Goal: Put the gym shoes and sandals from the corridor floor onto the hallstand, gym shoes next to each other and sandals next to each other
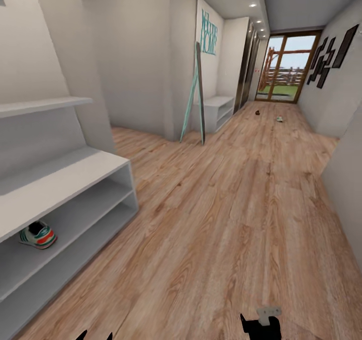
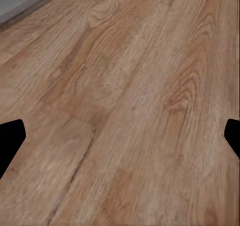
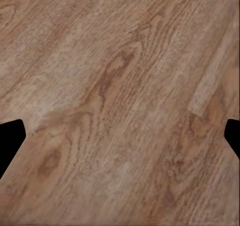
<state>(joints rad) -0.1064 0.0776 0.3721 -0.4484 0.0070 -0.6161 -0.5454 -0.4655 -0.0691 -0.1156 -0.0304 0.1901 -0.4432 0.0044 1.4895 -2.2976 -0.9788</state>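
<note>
1. One gym shoe (image 1: pixel 37 235) is seen on the hallstand (image 1: pixel 60 179), on a lower tier, just left of the left gripper (image 2: pixel 120 136).
2. A second gym shoe (image 1: pixel 279 119) and a sandal (image 1: pixel 257 112) lie on the corridor floor (image 1: pixel 226 204) far ahead, judged nearer the right gripper (image 3: pixel 120 136); their long axes cannot be told.
3. Both grippers are held apart and empty.

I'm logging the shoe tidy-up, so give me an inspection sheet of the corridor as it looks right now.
Surface: wood plank floor, bare near the robot.
Job's things: one sneaker on the shoe rack's middle tier. Far down the corridor, a dark item and a pale item lie on the floor, too small to identify.
Clutter: nothing seen.
Hands: left hand and right hand open over bare floor, holding nothing.
Cables: nothing seen.
Surroundings: leaning mirror, plain bench, glass door, dark wall frames.
</note>
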